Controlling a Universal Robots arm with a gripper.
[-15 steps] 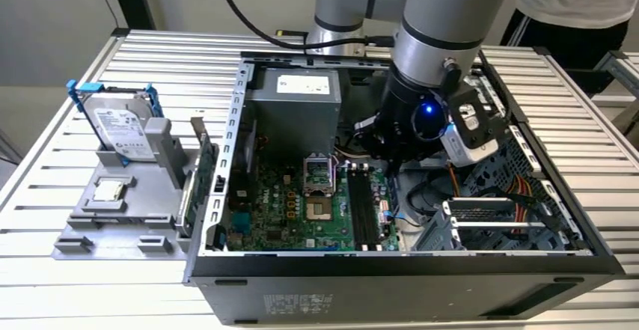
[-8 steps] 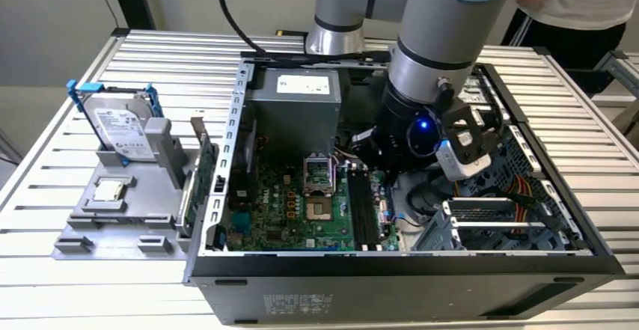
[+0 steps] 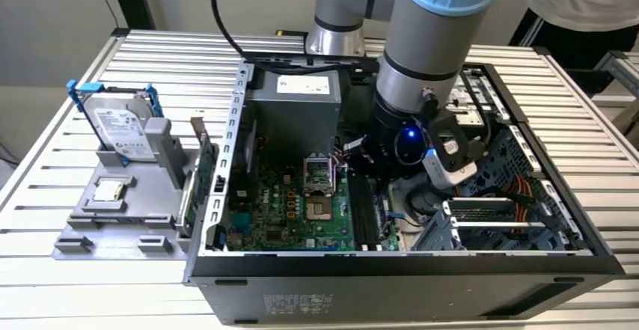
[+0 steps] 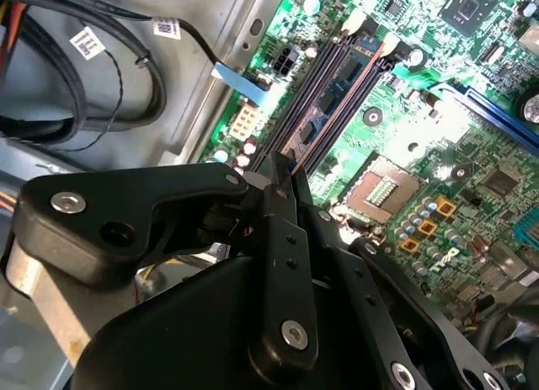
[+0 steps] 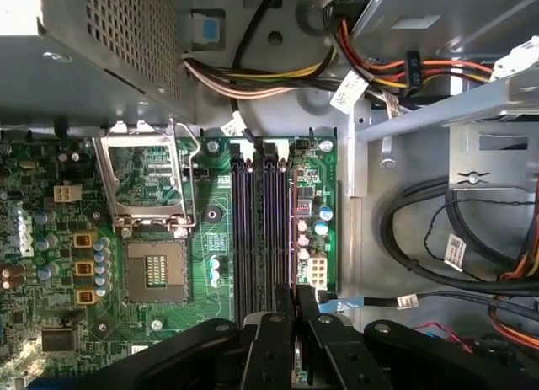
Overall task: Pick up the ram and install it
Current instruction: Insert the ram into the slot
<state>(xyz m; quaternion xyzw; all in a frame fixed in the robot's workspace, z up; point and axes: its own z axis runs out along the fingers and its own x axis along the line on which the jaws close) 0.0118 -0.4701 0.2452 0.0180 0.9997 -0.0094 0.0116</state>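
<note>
In both wrist views my gripper (image 4: 282, 167) (image 5: 295, 301) is shut, its black fingers pressed together over the memory slots (image 5: 257, 221) of the green motherboard (image 3: 289, 210). The ram (image 4: 333, 99) runs out from the fingertips as a narrow dark-blue strip in line with the black slots. In the first wrist view the ram (image 5: 293, 221) appears edge-on as a thin line beside the slot nearest the case wall. I cannot tell whether it sits in a slot or hangs just above. In the exterior view the arm (image 3: 420, 83) reaches down into the open computer case (image 3: 399, 270).
The CPU socket (image 5: 152, 264) lies beside the slots, with the power supply (image 3: 295, 105) behind it. Cable bundles (image 5: 438, 238) and a drive cage (image 3: 499, 218) crowd the other side. Outside the case, a grey rack holds a hard drive (image 3: 120, 128) and a green card (image 3: 205, 173). A person (image 3: 589, 8) stands at the back.
</note>
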